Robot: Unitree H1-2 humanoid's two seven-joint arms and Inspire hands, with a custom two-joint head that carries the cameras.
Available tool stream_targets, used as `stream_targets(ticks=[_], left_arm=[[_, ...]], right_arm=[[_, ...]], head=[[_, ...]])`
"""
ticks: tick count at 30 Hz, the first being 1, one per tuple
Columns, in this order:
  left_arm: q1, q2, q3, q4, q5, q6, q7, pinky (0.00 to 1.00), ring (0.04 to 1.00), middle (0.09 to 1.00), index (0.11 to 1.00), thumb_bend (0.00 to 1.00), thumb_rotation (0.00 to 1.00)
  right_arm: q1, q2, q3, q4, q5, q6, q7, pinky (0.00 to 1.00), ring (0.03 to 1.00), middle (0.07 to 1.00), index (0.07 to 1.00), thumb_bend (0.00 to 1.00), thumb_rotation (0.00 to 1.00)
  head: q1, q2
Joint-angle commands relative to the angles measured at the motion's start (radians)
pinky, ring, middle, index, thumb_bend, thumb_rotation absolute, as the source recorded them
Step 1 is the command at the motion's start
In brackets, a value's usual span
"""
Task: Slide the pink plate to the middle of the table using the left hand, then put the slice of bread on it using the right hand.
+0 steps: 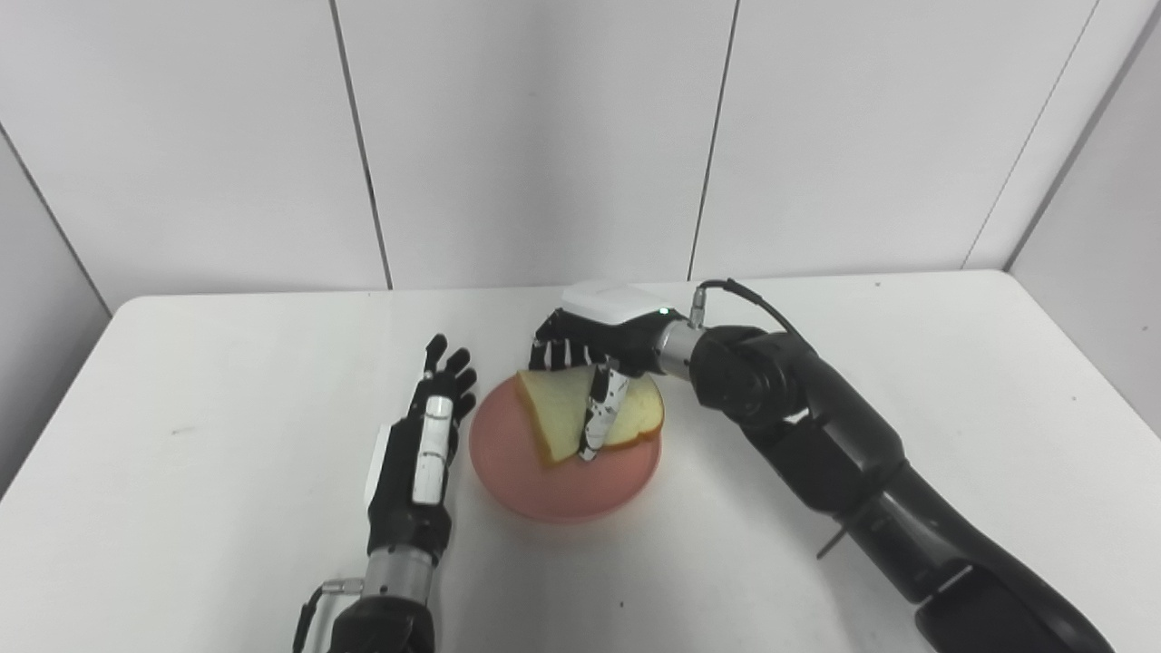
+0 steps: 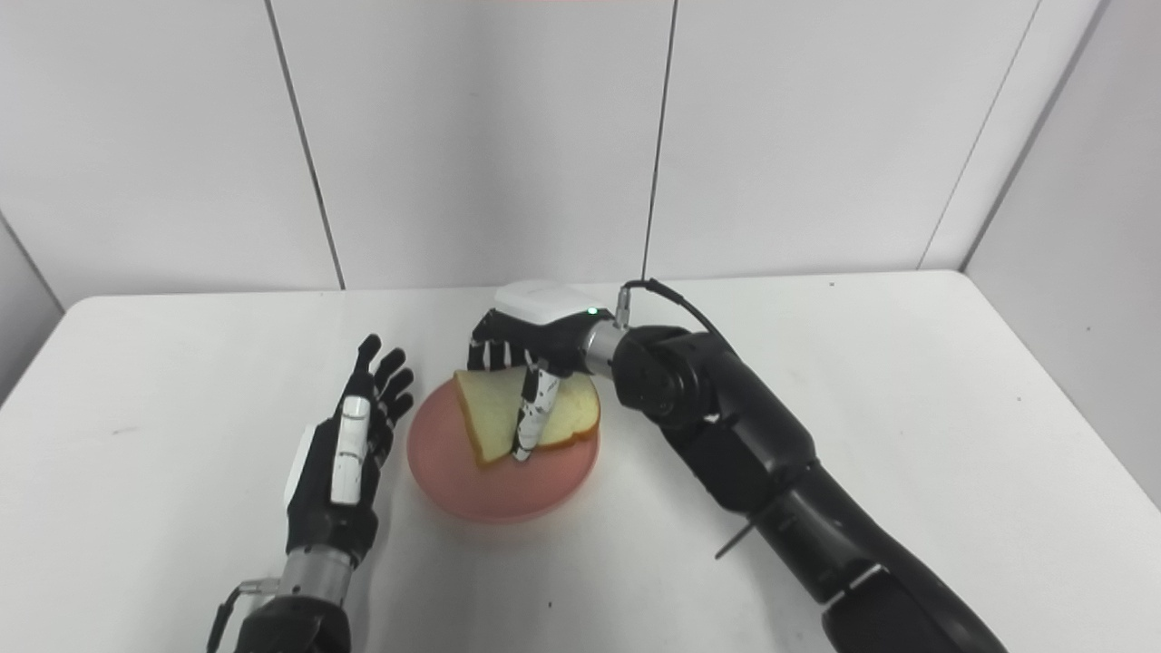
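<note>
Bread (image 1: 580, 413) sits on the pink plate (image 1: 562, 476), my right hand (image 1: 594, 349) pinching it, left hand (image 1: 435, 426) open, so I'd release gently.

The table (image 1: 227, 381) looks matt white and smooth, with a few small dark specks; the pink plate (image 1: 544, 494) seems smooth plastic with a dull sheen; the slice of bread (image 1: 562, 404) is pale, soft-crumbed, tan-crusted; the hands' shells look like black and glossy white plastic, their wrists bare metal
</note>
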Motion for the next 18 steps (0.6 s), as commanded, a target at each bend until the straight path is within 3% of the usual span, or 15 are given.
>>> stream_targets(ticks=[1,5,12,18], left_arm=[[-0.036,-0.022,-0.003,-0.031,-0.001,-0.033,0.006,0.95,0.942,0.948,0.958,0.78,0.95],[-0.037,-0.025,0.000,-0.030,-0.003,-0.032,0.007,0.95,0.938,0.942,0.954,0.77,0.95],[-0.043,-0.031,-0.002,-0.028,0.007,-0.028,0.009,0.94,0.938,0.948,0.958,0.77,0.95],[-0.044,-0.035,-0.002,-0.029,0.011,-0.028,0.013,0.94,0.936,0.947,0.956,0.76,0.95]], right_arm=[[-0.042,0.010,-0.005,0.001,-0.011,-0.049,-0.048,0.39,0.405,0.495,0.518,0.52,0.00],[-0.042,0.028,0.001,0.048,-0.019,-0.083,-0.084,0.35,0.387,0.477,0.537,0.51,0.00],[-0.038,0.047,0.009,0.056,-0.040,-0.101,-0.107,0.40,0.407,0.504,0.513,0.52,0.00],[-0.035,0.068,0.014,0.036,-0.038,-0.074,-0.082,0.43,0.425,0.510,0.500,0.52,0.00]], head=[[0.001,0.000],[-0.001,-0.002],[0.004,0.000],[0.011,0.001]])
